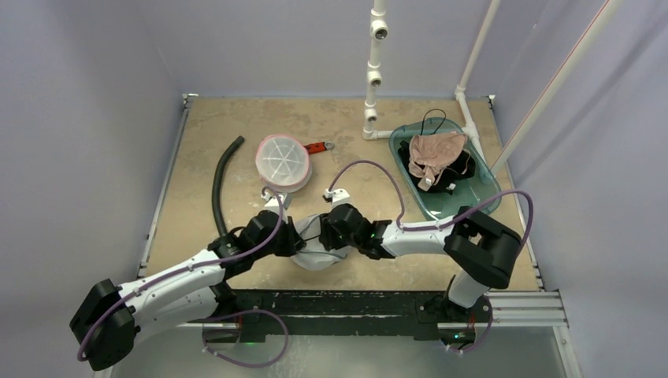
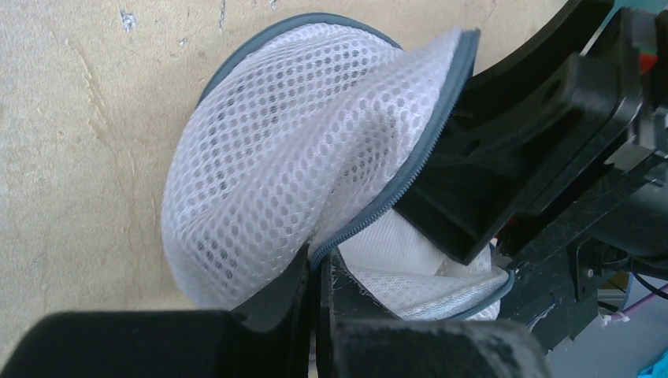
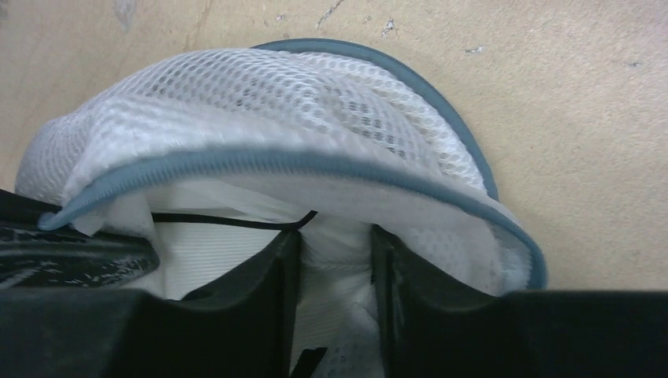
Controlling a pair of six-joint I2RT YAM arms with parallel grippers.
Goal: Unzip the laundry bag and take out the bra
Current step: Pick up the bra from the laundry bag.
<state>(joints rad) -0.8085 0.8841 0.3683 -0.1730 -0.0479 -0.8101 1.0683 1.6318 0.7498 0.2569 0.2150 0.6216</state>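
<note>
The left gripper pinches the laundry bag by its zipper edge, while the right gripper, half spread inside, may close on white lining, missing the black strap.

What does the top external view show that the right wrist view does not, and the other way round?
Only top external: the teal bin with garments, a second round mesh bag, a black hose. Only right wrist: the white lining between the right gripper's fingers. Both: the opened laundry bag, a thin black strap inside it and the right gripper.
</note>
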